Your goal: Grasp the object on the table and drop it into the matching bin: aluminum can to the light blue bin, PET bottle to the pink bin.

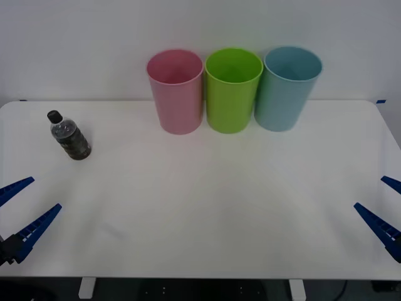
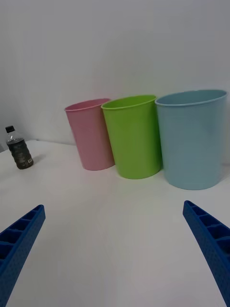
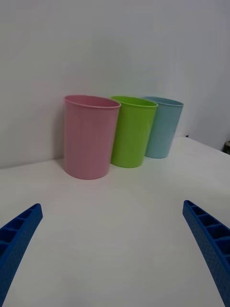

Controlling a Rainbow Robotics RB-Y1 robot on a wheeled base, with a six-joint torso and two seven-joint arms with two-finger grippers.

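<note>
Front view: PET bottle (image 1: 69, 136) upright at the table's (image 1: 200, 213) left side, well apart from the pink bin (image 1: 176, 91). Left gripper (image 1: 22, 210) and right gripper (image 1: 385, 210) low at the near corners — both wide open, empty. Left arm sits nearer; best approach level, closing around the dark lower half.

Right wrist view: bottle far off beside pink, green bin (image 2: 134, 136), light blue bin (image 2: 194, 139).

Left wrist view: white tabletop, plain pale wall (image 3: 115, 48) behind.

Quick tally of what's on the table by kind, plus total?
Bins: 3, pink bin, green bin, light blue bin
PET bottle: 1
Total: 4
</note>
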